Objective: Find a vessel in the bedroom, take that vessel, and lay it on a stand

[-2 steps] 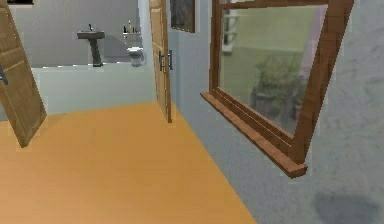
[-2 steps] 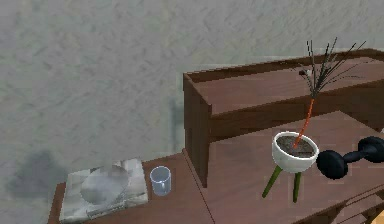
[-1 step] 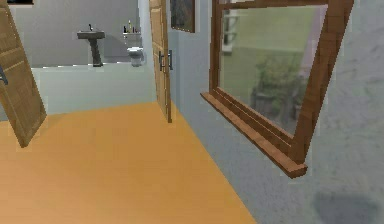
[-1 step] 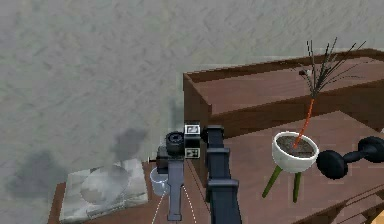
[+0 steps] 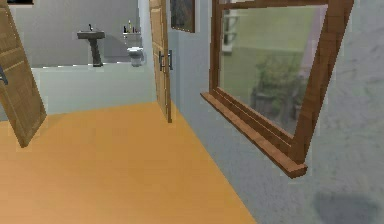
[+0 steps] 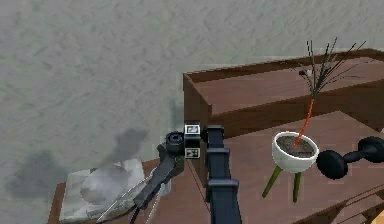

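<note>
- In the arm side view, the arm [image 6: 220, 185] is seen rising from the bottom edge, with the gripper [image 6: 130, 205] angled down toward the lower left.
- Its thin fingers [image 6: 150, 188] are laid across a whitish sheet [image 6: 125, 172] on a low brown top [image 6: 58, 205], by that top's near edge.
- A pale rounded thing [image 6: 92, 186] is sat on the sheet toward the top's left edge, just beside the fingertips. It might be the vessel, but tbh that can't be told for sure.
- How the jaws stand can't be made out, and whether anything is held can't be told either, since the sheet and the pale thing lie right behind the far end.
- A big brown wooden cabinet [image 6: 250, 100] is set against the grey wall. On its lower ledge, a white pot [image 6: 295, 152] on green legs is stood near the front edge, with a twiggy plant [image 6: 325, 70] stuck in it.
- A dark dumbbell [image 6: 350, 158] is parked just beside the pot, toward the ledge's right end.
- In the forward view, an orange floor [image 5: 100, 170] is shown, with a wood-framed window [image 5: 270, 70] on the right and an open door [image 5: 160, 60] past it.
- Through the doorway, a pedestal sink [image 5: 92, 40] and a toilet [image 5: 135, 52] can be seen.
</note>
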Controlling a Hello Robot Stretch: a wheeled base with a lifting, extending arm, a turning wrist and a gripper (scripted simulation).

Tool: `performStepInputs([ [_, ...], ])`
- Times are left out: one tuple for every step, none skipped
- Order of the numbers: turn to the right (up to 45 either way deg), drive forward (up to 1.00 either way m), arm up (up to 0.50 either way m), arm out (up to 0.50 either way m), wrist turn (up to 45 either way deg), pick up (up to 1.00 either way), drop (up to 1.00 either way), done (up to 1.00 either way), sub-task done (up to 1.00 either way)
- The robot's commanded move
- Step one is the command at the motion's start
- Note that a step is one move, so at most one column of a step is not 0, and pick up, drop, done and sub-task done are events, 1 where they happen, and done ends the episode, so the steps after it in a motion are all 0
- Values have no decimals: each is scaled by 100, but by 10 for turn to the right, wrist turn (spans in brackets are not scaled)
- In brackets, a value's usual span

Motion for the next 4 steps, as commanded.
performStepInputs([
  [0,0,0,0,450,0,0,0,0],
  [0,0,0,0,450,0,0,0,0],
  [0,0,0,0,180,0,0,0,0],
  [0,0,-30,0,0,0,0,0,0],
])
